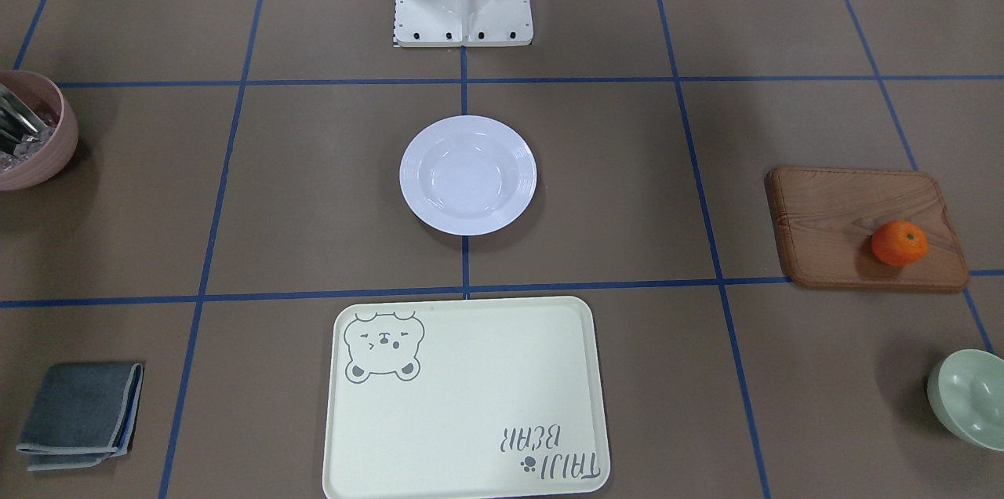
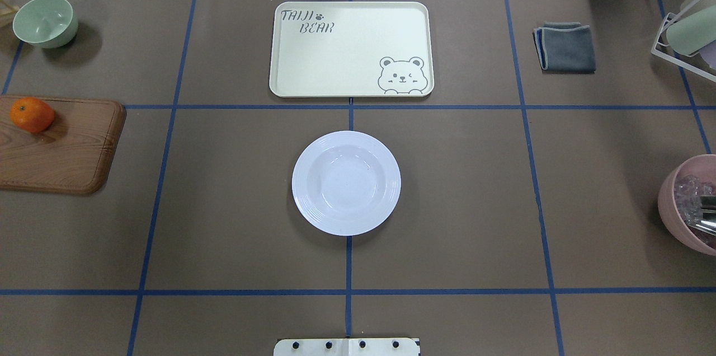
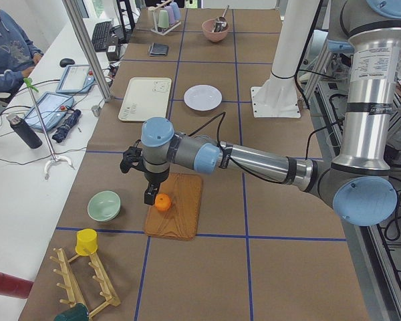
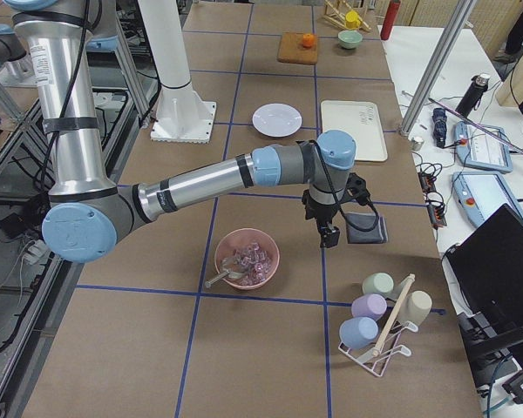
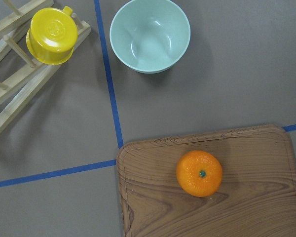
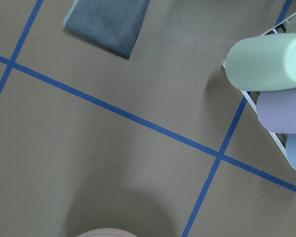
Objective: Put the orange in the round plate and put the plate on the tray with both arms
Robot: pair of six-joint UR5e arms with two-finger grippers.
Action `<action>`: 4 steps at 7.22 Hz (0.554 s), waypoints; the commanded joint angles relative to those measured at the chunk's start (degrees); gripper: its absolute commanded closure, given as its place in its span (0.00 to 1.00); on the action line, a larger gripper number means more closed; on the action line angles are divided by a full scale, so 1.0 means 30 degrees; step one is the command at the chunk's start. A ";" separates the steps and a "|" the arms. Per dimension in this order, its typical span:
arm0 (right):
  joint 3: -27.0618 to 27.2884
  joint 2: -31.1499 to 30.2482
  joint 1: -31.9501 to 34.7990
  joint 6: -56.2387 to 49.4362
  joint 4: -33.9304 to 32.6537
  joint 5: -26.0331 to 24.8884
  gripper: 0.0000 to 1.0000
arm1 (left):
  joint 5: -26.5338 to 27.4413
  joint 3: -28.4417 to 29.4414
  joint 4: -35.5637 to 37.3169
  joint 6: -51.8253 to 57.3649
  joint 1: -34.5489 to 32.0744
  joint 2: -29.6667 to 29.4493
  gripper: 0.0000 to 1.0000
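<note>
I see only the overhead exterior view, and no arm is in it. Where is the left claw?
Observer: The left claw hangs above the wooden board, near the orange.
Operator: And the right claw?
Observer: The right claw hangs above the table, between the pink bowl and the grey cloth.
Operator: What stands past the mint bowl, at the table's end?
Observer: A wooden rack holding a yellow cup.

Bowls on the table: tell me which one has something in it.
The pink bowl: it holds clear chunks and a metal utensil. The mint-green bowl, beside the wooden board, is empty.
</note>
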 commanded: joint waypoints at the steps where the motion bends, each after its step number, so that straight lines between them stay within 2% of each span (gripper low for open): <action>1: 0.0002 -0.0003 0.0000 -0.0014 0.0000 0.0000 0.00 | 0.0000 -0.0077 -0.0029 0.0060 0.0002 0.0087 0.02; 4: -0.0114 -0.0003 0.0000 -0.0014 0.0000 -0.0029 0.00 | 0.0000 -0.0253 -0.0117 0.0090 0.0002 0.0352 0.02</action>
